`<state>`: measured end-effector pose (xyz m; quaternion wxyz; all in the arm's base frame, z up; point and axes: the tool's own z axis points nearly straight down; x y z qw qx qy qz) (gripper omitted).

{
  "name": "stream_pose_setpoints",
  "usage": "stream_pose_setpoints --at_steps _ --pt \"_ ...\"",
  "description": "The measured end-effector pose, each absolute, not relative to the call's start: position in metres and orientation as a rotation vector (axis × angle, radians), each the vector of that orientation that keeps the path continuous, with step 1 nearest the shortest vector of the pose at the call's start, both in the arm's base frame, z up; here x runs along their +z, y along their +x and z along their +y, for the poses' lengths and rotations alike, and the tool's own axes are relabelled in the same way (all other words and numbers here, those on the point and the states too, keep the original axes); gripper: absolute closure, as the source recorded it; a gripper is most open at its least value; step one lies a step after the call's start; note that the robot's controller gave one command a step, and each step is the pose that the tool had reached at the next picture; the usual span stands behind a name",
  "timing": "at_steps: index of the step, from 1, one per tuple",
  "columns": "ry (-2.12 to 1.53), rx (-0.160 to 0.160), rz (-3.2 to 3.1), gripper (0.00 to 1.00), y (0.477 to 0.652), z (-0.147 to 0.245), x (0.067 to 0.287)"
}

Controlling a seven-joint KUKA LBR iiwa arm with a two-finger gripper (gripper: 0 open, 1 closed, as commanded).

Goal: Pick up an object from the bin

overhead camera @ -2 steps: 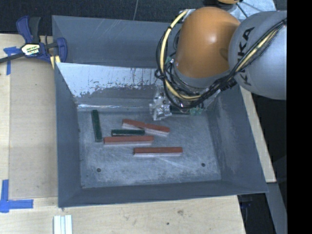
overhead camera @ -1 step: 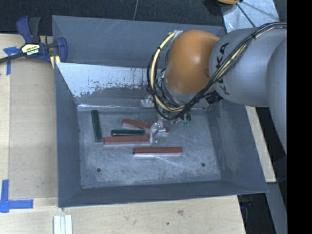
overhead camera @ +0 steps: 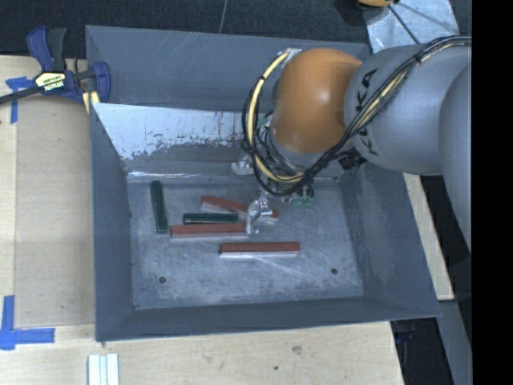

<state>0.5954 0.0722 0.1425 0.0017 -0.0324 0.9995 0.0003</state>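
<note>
Gripper [overhead camera: 258, 215] is sitting low in the middle of the bin [overhead camera: 112, 239], right at the ends of a small bunch: a long reddish stick [overhead camera: 207, 230], a short dark green stick [overhead camera: 210, 218] and a thin reddish stick [overhead camera: 223, 204] behind them. I guess the ends are easiest since they all lie flat, side by side. The wrist [overhead camera: 313, 103] blocks my view, so I can't tell whether the jaws are open or have anything. Another red stick [overhead camera: 259, 249] lies just in front.

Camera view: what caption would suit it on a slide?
Gripper low in the grey bin, by one end of a reddish-brown stick, other sticks lying around.
</note>
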Motion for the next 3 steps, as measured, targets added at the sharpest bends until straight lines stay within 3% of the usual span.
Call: stream_pose_setpoints --at_steps 1,2,3 --pt "0.009 0.003 3.132 1.00 0.595 0.079 0.079" --pt "0.009 0.003 3.132 1.00 0.595 0.079 0.079" --pt "-0.020 0.001 3.135 1.00 0.602 0.084 0.243"
